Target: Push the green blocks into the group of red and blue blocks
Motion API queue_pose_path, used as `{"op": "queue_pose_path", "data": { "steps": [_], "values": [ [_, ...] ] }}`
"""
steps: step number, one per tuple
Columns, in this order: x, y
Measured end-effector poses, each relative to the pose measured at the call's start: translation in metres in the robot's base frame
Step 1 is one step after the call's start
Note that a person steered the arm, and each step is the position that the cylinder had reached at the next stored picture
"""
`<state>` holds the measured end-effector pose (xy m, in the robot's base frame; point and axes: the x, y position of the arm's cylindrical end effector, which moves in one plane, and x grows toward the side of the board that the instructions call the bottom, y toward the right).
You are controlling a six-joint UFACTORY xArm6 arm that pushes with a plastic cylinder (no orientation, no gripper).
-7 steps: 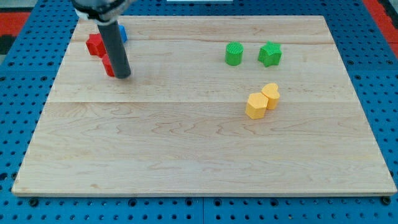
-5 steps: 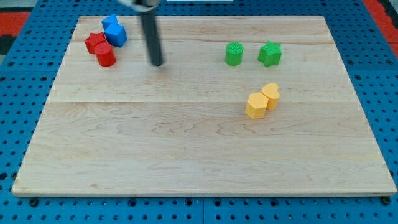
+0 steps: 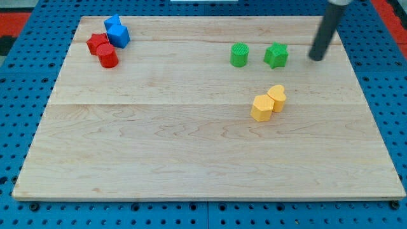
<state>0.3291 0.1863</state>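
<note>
A green cylinder [image 3: 239, 55] and a green star block [image 3: 276, 55] sit side by side at the view's upper right. My tip [image 3: 315, 58] rests on the board just to the right of the green star, a short gap apart. The red and blue group is at the view's upper left: a red star block [image 3: 96, 44], a red cylinder [image 3: 108, 56] and two touching blue blocks [image 3: 117, 32].
Two touching yellow blocks, a hexagon [image 3: 261, 108] and a heart-like one [image 3: 277, 97], lie below the green blocks. The wooden board [image 3: 191, 146] sits on a blue pegboard table.
My tip has swept from beside the red and blue group at the left across the board to the right of the green star. The red cylinder has moved a little toward the back.
</note>
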Motion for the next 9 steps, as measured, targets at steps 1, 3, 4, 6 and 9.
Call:
{"op": "queue_pose_path", "data": {
  "steps": [1, 3, 4, 6, 9],
  "values": [
    [-0.012, -0.103],
    [-0.016, -0.132],
    [-0.047, -0.125],
    [-0.035, -0.223],
    [-0.029, -0.283]
  ]
}}
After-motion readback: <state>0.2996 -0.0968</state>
